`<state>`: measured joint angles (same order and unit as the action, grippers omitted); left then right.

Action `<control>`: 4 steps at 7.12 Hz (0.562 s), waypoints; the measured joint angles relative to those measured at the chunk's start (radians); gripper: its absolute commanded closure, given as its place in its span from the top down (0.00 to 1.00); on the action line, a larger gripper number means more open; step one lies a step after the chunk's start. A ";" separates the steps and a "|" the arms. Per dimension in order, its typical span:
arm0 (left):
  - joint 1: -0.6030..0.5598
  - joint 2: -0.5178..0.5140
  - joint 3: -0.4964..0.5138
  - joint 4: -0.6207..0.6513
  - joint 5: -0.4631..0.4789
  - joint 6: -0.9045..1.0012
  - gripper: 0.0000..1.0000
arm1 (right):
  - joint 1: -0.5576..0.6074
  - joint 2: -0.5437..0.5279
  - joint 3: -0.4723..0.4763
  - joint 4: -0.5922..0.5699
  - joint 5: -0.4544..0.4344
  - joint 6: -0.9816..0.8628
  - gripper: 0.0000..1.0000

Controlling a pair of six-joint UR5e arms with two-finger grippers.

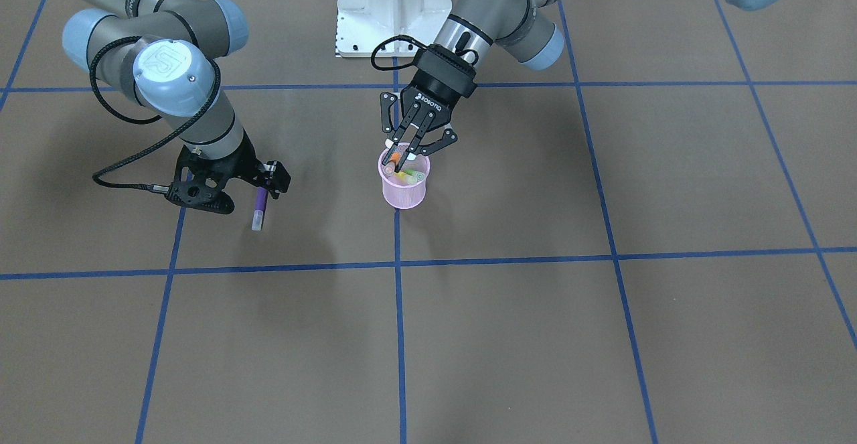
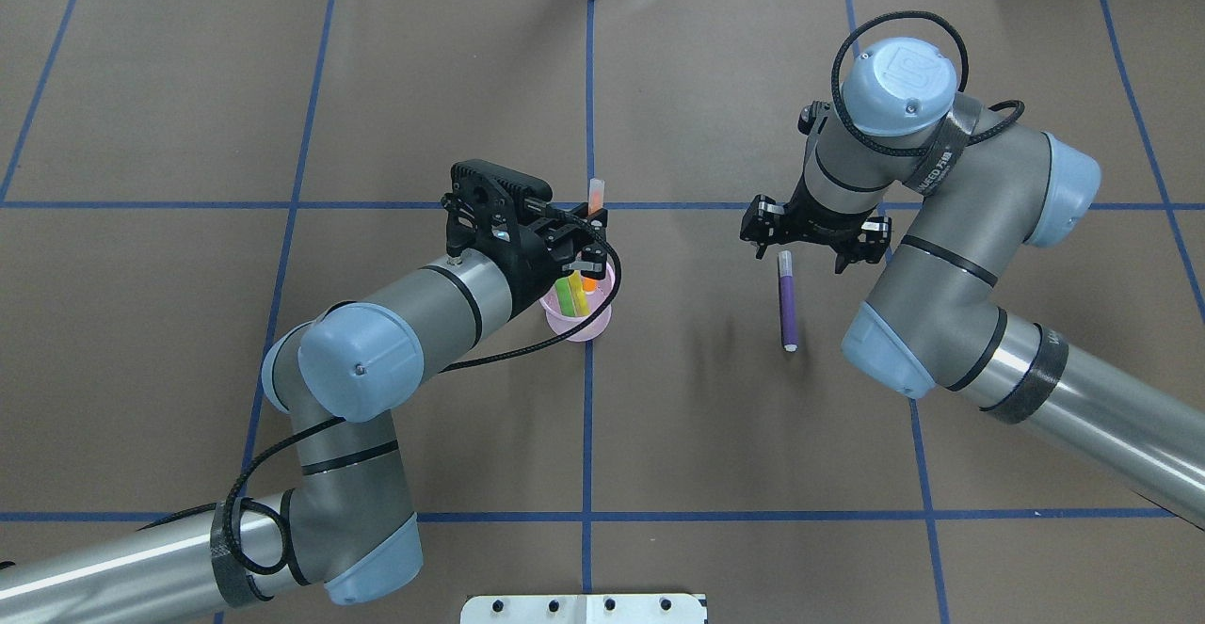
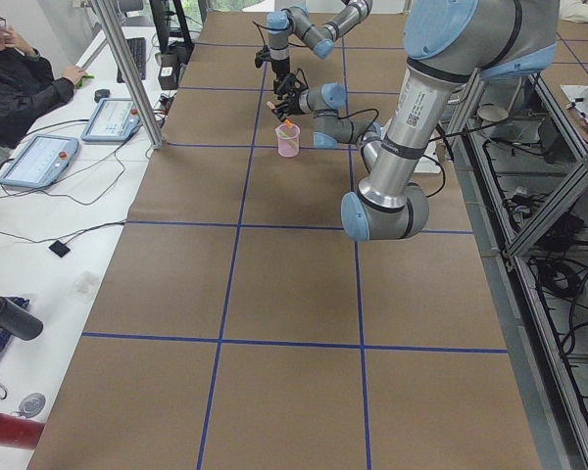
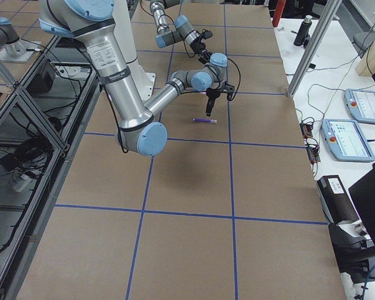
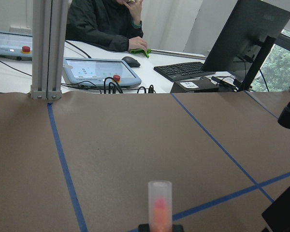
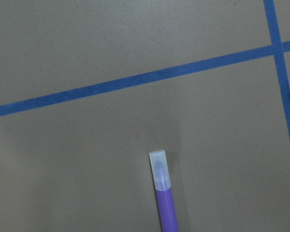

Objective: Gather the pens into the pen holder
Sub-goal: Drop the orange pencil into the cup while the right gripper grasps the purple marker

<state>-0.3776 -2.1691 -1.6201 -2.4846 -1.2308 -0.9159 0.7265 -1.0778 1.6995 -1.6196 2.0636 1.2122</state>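
Over a brown desk (image 2: 188, 88) gridded in blue tape, two arms are working on the last two pens at once. The left arm (image 2: 414, 304) is reaching in over the centre line and the right arm (image 2: 951, 257) is bending down well to the side.

The left gripper (image 1: 402, 149) is clamped on the orange pen (image 1: 395, 158) and is poising it, tilted, at the mouth of the holder (image 1: 404, 189). The right gripper (image 2: 810, 246) is hanging with its jaws apart over the purple pen (image 2: 788, 304), which is lying alone on the desk well apart from the holder.

The step in hand looks to be the orange pen's drop. That seems to call for the left jaws to part and the arm to lift clear of the rim without tipping the holder. The right gripper would then need to sink, close on the purple pen and carry it across.

The overhead view is showing the green pen (image 2: 565, 296) and yellow pen (image 2: 575, 285) leaning inside the holder, which neither wrist camera is catching. The left wrist view is giving only the orange pen's whitish cap, rising from the bottom edge. The right wrist view is picking out the purple pen's cap and its shadow on the paper. The right side view is showing that pen lying flat.
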 measured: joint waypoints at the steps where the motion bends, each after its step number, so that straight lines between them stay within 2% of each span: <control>1: 0.004 -0.001 0.010 0.000 0.000 0.000 0.00 | -0.003 0.000 -0.013 0.003 0.001 -0.002 0.99; 2: 0.006 -0.001 0.018 0.001 0.000 0.000 0.00 | -0.004 0.001 -0.029 0.006 0.001 -0.007 0.99; 3: 0.006 -0.001 0.022 0.001 -0.001 0.000 0.06 | -0.005 0.003 -0.042 0.007 0.001 -0.011 0.99; 4: 0.006 -0.001 0.024 0.001 -0.001 -0.002 0.65 | -0.007 0.007 -0.055 0.010 0.000 -0.014 0.99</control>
<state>-0.3713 -2.1705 -1.5962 -2.4836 -1.2321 -0.9181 0.7198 -1.0710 1.6449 -1.6100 2.0640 1.1985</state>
